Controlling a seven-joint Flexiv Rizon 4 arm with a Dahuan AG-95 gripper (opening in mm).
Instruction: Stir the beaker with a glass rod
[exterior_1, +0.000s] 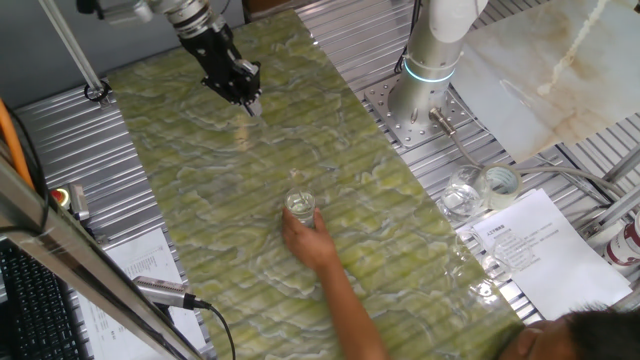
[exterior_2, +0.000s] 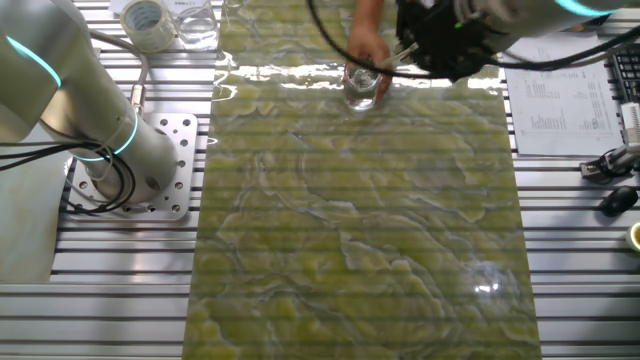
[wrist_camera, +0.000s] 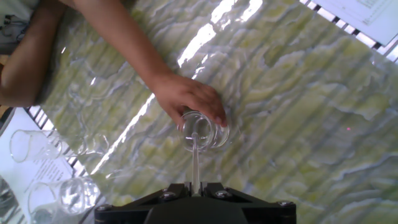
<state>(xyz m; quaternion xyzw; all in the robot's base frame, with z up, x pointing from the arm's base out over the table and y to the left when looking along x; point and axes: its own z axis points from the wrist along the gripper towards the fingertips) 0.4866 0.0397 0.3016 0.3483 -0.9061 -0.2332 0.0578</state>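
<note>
One fixed view: the tool (exterior_1: 250, 100) hangs above the far end of the bench (exterior_1: 180, 190), well apart from the beaker (exterior_1: 301, 208). A person's hand (exterior_1: 308, 238) touches the beaker mid-bench, probably steadying or placing it for you. You can't make out the glass rod here, too thin.

The other fixed view: the tool (exterior_2: 405, 50) sits just beside the beaker (exterior_2: 362, 88), and the hand (exterior_2: 368, 48) is on the glass from the far side. Jars and a tape roll (exterior_2: 147, 20) are parked at the far corner, out of the way.

Hand view: the tool's jaws are closed on the glass rod (wrist_camera: 195, 158), which runs straight out and lines up with the beaker (wrist_camera: 202, 130) mouth. You can't tell if the tip is inside. The hand (wrist_camera: 186, 96) touches the rim, so hold off stirring until it clears.
</note>
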